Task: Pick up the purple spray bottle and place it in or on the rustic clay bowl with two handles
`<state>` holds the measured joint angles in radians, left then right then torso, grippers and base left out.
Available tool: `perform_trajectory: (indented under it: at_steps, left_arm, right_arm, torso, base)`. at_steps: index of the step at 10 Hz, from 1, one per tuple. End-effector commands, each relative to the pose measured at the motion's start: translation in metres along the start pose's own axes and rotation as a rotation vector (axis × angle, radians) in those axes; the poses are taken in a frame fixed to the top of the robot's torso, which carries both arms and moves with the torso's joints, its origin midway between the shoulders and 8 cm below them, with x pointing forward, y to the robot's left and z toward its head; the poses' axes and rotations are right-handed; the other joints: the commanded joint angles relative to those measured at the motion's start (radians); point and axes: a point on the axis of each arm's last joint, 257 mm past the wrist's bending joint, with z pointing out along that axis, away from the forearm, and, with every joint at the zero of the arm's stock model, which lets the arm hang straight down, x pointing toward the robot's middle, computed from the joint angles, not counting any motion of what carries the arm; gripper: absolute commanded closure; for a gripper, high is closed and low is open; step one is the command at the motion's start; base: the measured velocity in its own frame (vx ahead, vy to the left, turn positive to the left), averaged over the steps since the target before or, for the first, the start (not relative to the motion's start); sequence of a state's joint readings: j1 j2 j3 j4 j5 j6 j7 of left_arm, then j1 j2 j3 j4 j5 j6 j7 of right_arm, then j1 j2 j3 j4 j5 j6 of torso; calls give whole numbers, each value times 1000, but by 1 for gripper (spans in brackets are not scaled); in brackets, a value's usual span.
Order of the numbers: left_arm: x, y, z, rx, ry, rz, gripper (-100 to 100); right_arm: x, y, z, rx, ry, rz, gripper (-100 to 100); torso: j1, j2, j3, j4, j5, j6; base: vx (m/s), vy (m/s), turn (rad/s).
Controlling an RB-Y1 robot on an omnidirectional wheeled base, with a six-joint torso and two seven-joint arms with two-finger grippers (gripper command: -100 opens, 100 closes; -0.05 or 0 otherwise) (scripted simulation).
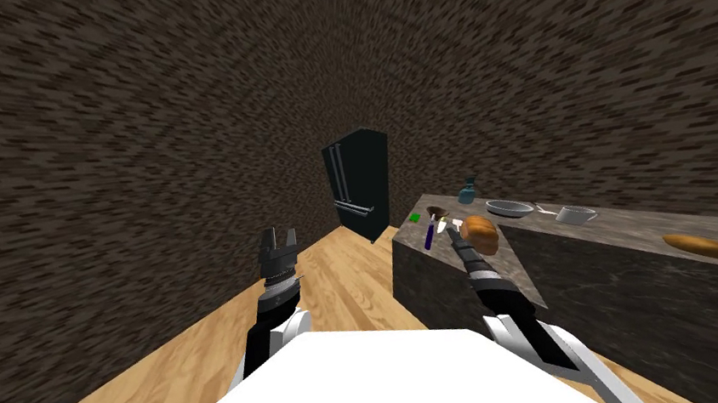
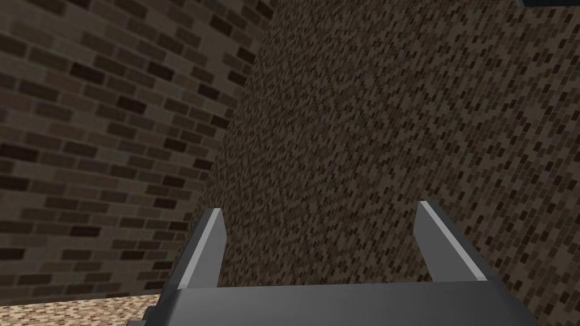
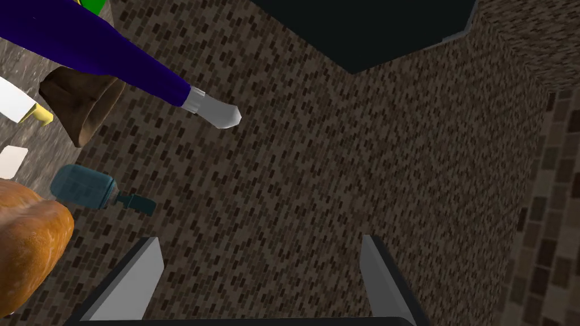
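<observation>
The right claw [image 3: 257,271] is open, both blades apart with nothing between them. The purple spray bottle [image 3: 107,54] stands on the desk [image 1: 627,234] ahead of this claw and off to its left, outside the gap between the blades and not touching either one. It looks upright, its pale grey cap [image 3: 218,112] at the top. The brown clay bowl [image 3: 79,110] sits just beyond the bottle, close beside it. A teal bottle [image 3: 82,187] and an orange-brown loaf [image 3: 28,243] lie nearer the claw on that same left side. The left claw [image 2: 320,243] is also open and empty, held well away from the desk.

The bottle is slim and tall with a smooth, glossy skin. I judge it stiff, fairly light, likely slippery, and easy to tip with a sideways nudge. The best hold is probably across the wide purple body, about midway up, where the blades get flat contact. The narrow neck and cap look too small and rounded for a firm pinch. The claw would need to shift left to bring the body between the blades, while keeping off the loaf and the bowl.
</observation>
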<state>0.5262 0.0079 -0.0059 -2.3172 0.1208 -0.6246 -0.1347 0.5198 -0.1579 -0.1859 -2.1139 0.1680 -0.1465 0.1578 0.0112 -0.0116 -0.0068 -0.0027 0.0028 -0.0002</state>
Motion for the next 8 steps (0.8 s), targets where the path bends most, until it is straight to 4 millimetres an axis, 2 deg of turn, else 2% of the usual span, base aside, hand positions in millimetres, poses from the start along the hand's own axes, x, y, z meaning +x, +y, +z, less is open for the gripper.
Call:
perform_trajectory:
  at_steps: [1, 5, 8]
  left_arm:
    - [0, 0, 0, 0, 0, 0, 0]
    - [0, 0, 0, 0, 0, 0, 0]
    - [0, 0, 0, 0, 0, 0, 0]
  right_arm:
    - [-5, -21, -4, 61, -4, -71, -100]
    - [-25, -69, -16, 199, -7, -245, -100]
    - [-42, -101, -27, 297, -1, -376, -100]
  torso:
    - [0, 0, 0, 0, 0, 0]
    - [-3, -1, 0, 0, -1, 0]
    - [-3, 2, 1, 0, -1, -1]
  base:
    - [134, 211, -140]
    - [130, 174, -129]
    - [83, 157, -46]
